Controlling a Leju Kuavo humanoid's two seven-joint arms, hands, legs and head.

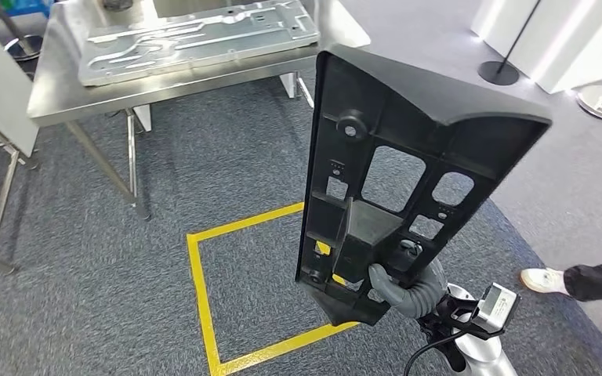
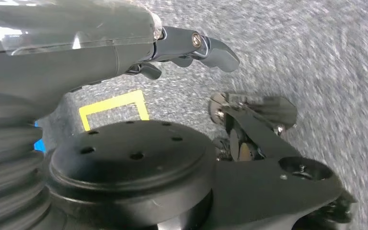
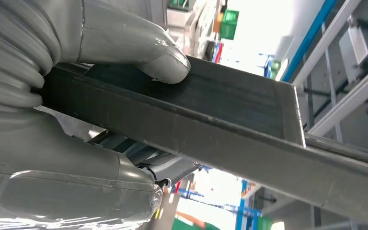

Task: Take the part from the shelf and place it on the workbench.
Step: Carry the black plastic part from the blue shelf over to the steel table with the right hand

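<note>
The black plastic part (image 1: 396, 168) stands upright close to the head camera, grasped at its lower end by the right hand (image 1: 388, 286), probably to carry it toward the steel workbench (image 1: 55, 86) ahead, while the left hand (image 2: 191, 45) hangs with fingers loose, holding nothing.

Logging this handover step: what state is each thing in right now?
black plastic part: held upright above the floor, off the workbench.
right robot hand: grips the part's lower end.
left robot hand: hangs over the carpet, holding nothing.
steel workbench: carries a grey metal panel.
</note>
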